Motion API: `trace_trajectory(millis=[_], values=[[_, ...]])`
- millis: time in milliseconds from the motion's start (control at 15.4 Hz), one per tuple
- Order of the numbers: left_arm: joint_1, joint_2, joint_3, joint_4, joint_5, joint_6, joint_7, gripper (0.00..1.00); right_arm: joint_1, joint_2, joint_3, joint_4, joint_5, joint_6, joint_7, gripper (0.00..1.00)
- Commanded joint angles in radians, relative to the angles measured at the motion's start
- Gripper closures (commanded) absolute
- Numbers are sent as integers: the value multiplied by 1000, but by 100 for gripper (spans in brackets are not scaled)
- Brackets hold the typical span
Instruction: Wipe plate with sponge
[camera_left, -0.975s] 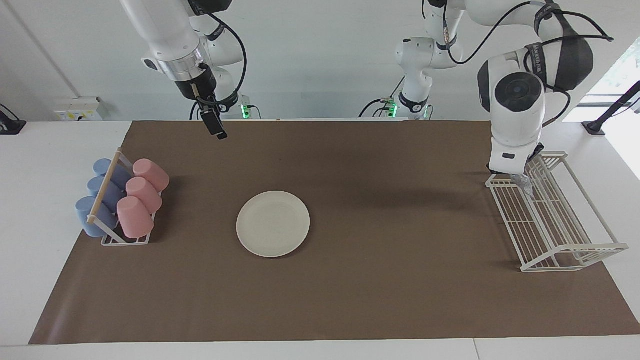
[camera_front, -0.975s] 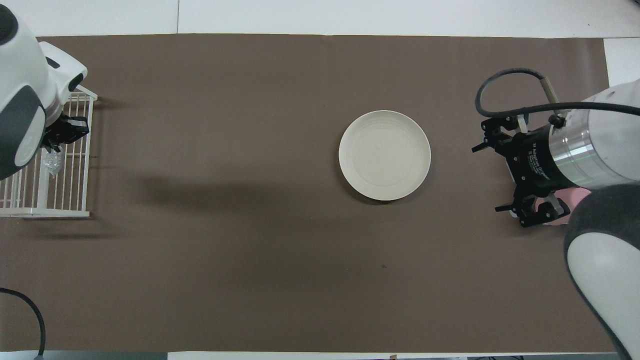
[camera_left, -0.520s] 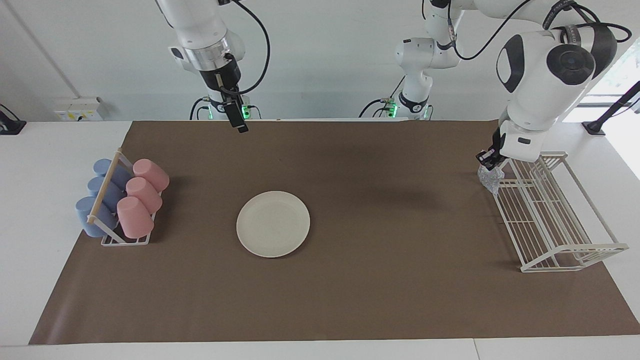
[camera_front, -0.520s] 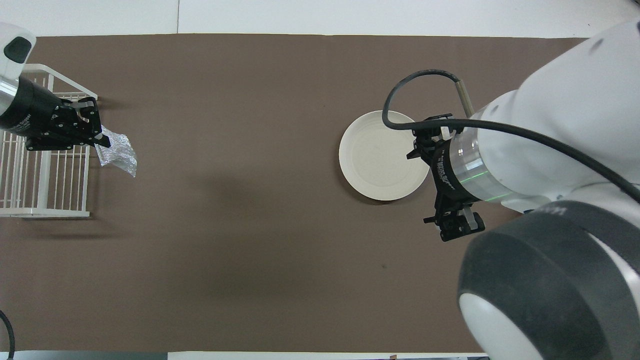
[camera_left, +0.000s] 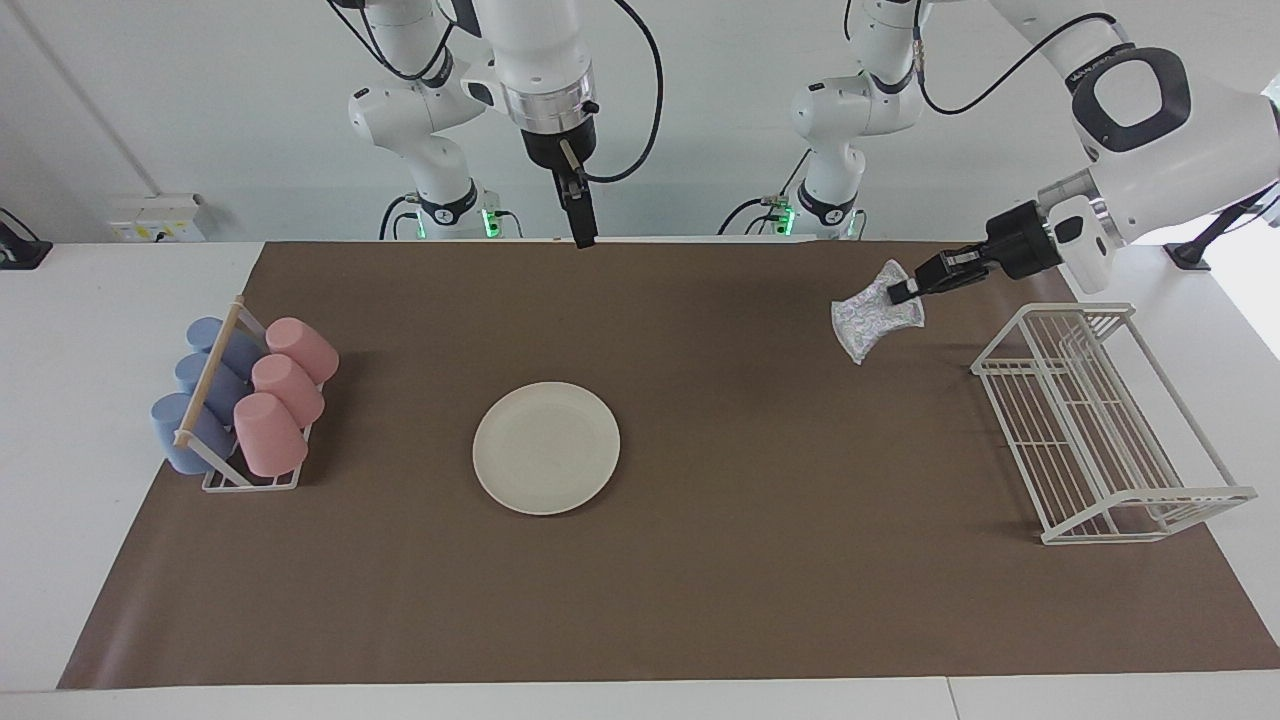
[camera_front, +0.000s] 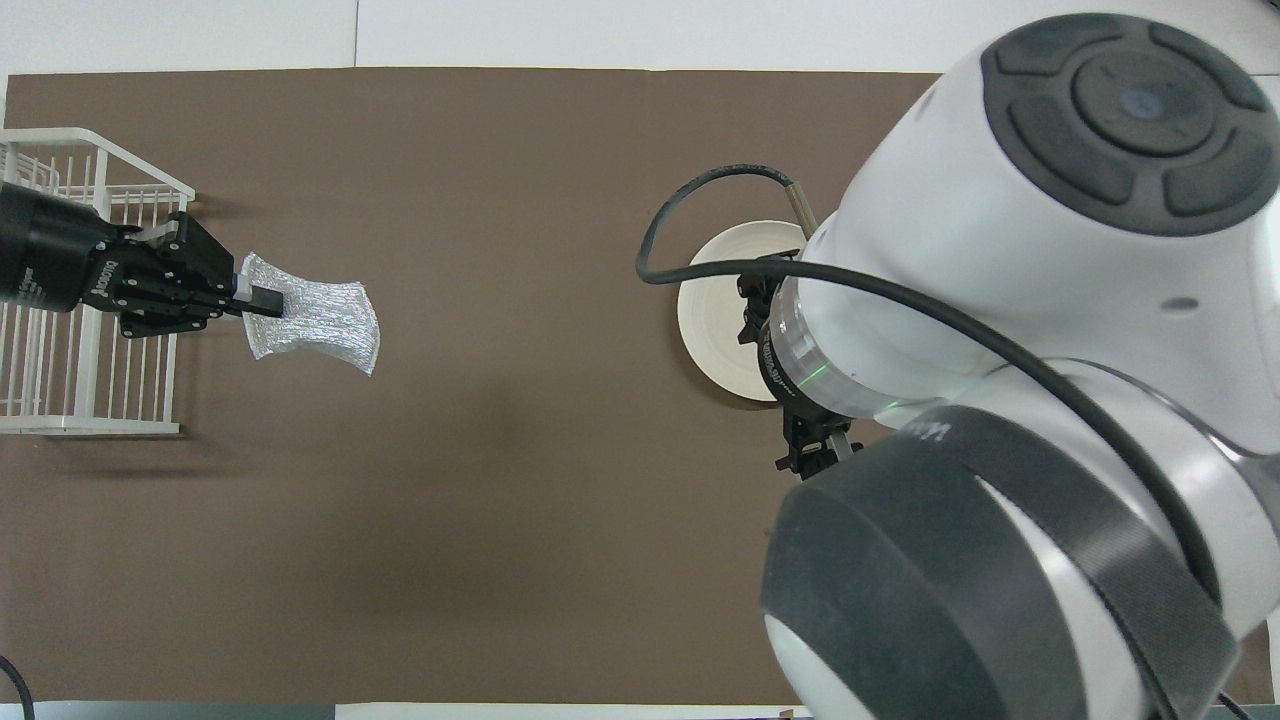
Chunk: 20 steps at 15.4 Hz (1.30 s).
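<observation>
A silvery mesh sponge (camera_left: 873, 312) hangs in the air above the brown mat (camera_left: 700, 600), over its bare stretch between the plate and the white wire rack (camera_left: 1100, 440), toward the left arm's end of the table. The sponge is spread flat like a small cloth, its long axis running along the table's length and pointing away from the gripper toward the plate. The left gripper (camera_left: 903, 291) has its fingers pinched together on the sponge's rack-side edge; its arm slants down from above the rack, wrist pointing toward the middle of the table. The cream-white plate (camera_left: 546, 447) lies flat on the mat near its centre, a little toward the right arm's end. The right gripper (camera_left: 584, 235) hangs high over the plate's edge nearest the robots, pointing straight down, fingers spread apart and holding nothing. A rack of pink and blue cups (camera_left: 245, 400) sits at the mat's edge at the right arm's end.
</observation>
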Motion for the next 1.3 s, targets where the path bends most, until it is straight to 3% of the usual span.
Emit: trace_trajectory(millis=[0, 195, 390, 650, 910, 1234], values=[[19, -194, -2, -337, -187, 84, 178, 100, -9, -2, 3, 9, -2, -20, 7, 0], [4, -238, -4, -458, -323, 86, 267, 100, -8, -1, 3, 8, -6, -16, 5, 0], [-41, -261, -5, -528, -391, 81, 394, 100, 83, 27, -1, 20, -44, -28, 21, 0], [-42, -313, -7, -662, -528, 55, 517, 100, 144, 70, 5, 55, -43, -8, 186, 0], [-93, -340, -7, -717, -648, 47, 565, 100, 195, 52, 9, 10, -8, 82, 240, 0], [-150, -347, -7, -720, -674, 61, 571, 100, 238, 28, 9, -51, -9, 150, 288, 0]])
